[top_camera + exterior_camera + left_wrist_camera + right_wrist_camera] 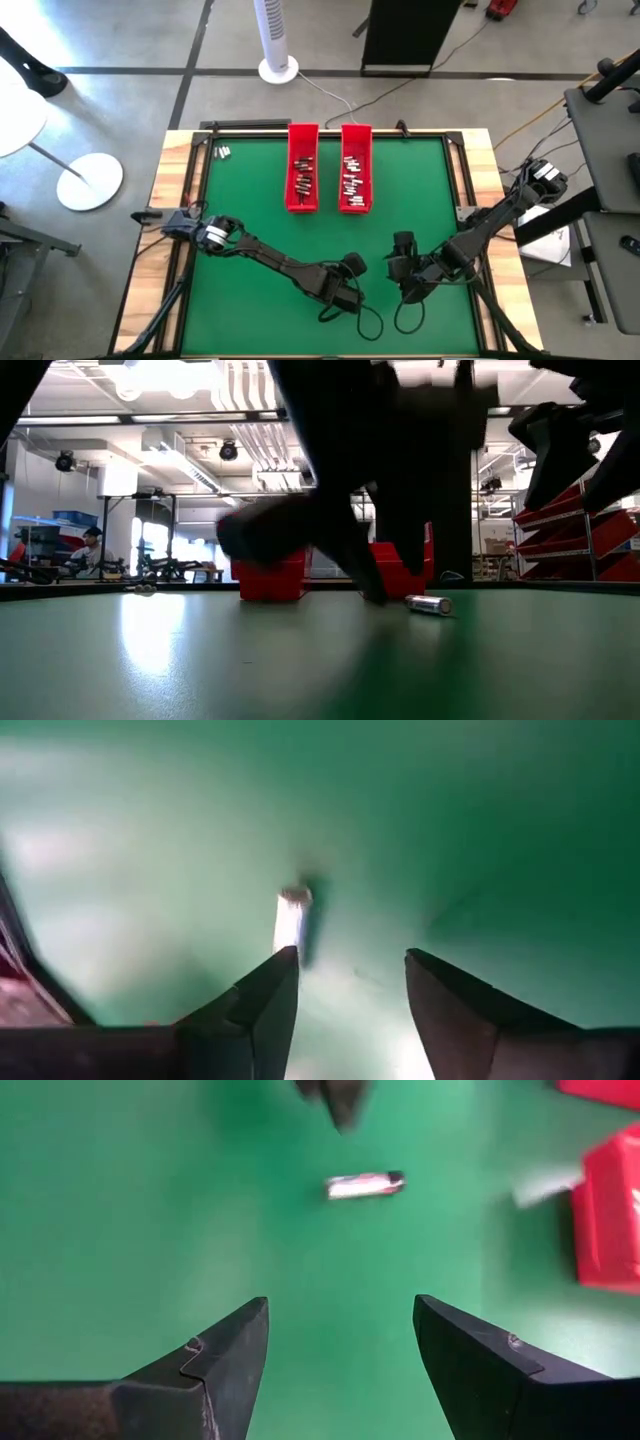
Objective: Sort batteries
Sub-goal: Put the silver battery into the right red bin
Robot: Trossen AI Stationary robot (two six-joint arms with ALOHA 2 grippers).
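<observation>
While both dark arms lean in over the near half of the green felt-topped table (240, 200), its far half carries two long red plastic trays (303, 168) standing side by side, one to the left and one to the right (356, 168). Each tray holds a scatter of small silvery and dark cylindrical batteries (303, 178), and the right tray's lot (353, 180) looks a little fuller. A couple more tiny batteries (222, 152) lie on their own by the far left corner of the table, well apart from the trays.

From the left side the left arm reaches to the near middle, where its left gripper (345, 975) hangs just above the cloth with its two dark fingers spread and nothing pinched between them. One loose silvery battery (291, 920) lies flat on the green just beyond the tip of one finger (270, 995); I cannot tell whether they touch.

Just to the right, the right gripper (340, 1325) hovers over the cloth too, fingers spread wide and empty. That same loose battery shows ahead of it, lying on its side on the bare green, near of the trays and clear of both.
</observation>
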